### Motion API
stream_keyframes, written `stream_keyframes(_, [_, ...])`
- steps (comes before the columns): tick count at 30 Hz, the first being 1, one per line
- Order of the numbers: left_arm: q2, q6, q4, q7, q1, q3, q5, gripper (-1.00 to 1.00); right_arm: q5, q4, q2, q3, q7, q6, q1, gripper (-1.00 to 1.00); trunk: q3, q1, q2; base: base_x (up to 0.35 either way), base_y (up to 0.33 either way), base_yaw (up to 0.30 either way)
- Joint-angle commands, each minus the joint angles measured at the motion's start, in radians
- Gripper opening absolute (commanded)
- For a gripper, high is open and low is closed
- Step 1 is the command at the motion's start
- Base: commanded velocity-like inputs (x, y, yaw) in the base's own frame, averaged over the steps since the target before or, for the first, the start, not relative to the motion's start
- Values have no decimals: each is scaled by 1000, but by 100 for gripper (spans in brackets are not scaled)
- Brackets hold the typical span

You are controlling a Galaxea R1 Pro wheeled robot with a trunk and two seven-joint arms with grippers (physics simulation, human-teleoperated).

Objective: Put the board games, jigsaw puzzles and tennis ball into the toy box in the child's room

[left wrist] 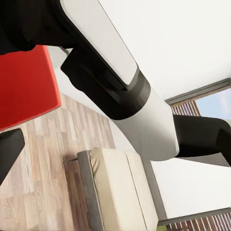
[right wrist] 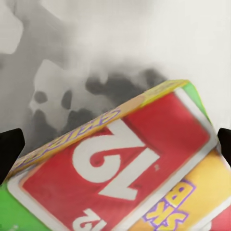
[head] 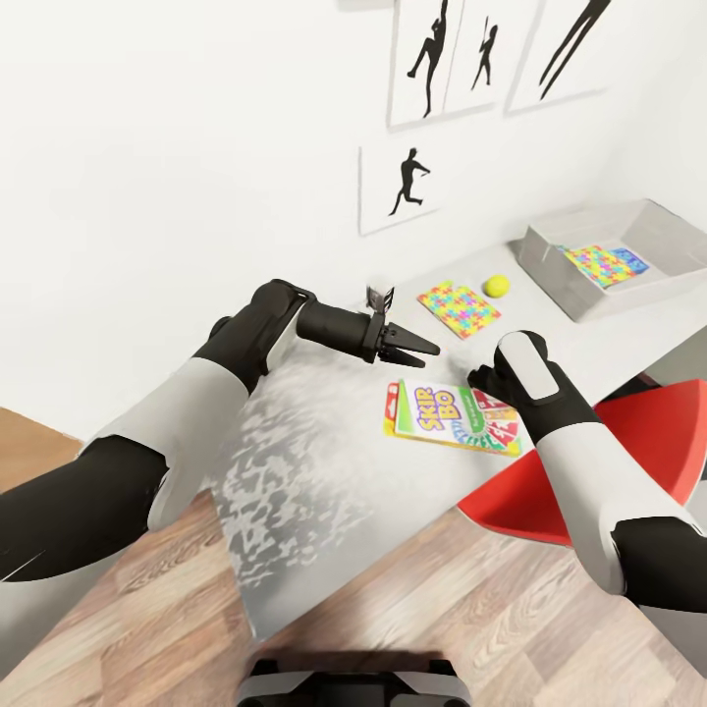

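Head view: long light grey table (head: 324, 471) against a white wall bearing black sports-silhouette pictures (head: 405, 184); wood-plank floor below. SKIP-BO board game (head: 452, 416) lies flat near the table's front edge. Left gripper (head: 420, 345) hangs just above and behind the box, fingers spread open, holding nothing. Right gripper sits at the box's right end, hidden behind its own wrist (head: 511, 378); spread cannot be told here. Jigsaw puzzle (head: 458, 308) flat further back, tennis ball (head: 496, 286) just beside it. Toy box (head: 614, 257) at the far right end of the table, with a second jigsaw puzzle (head: 599, 265) inside, partly covering a blue board game (head: 631, 259). Red chair seat (head: 628, 452) below the table edge. Left wrist view: right forearm (left wrist: 130, 96) close up, red seat (left wrist: 24, 86), cream bed (left wrist: 120, 192) on plank floor, slatted shutters (left wrist: 185, 108). Right wrist view: SKIP-BO box (right wrist: 120, 168) seen close, dark fingertips (right wrist: 9, 149) set wide at either side, not closed on it.
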Motion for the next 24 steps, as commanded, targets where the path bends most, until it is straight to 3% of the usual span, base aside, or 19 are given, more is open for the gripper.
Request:
stream_keyframes(1, [0,10,1,-2,-1,-3,4,100,-7,-1,-2,5,-9,6,-1,100,-2,0,-2,-86,88,0])
stream_keyframes(24, [0,10,1,-2,2,-3,5,100,-7,-2,-4,5,-9,6,-1,100,-2,0,-2,-97,68,0])
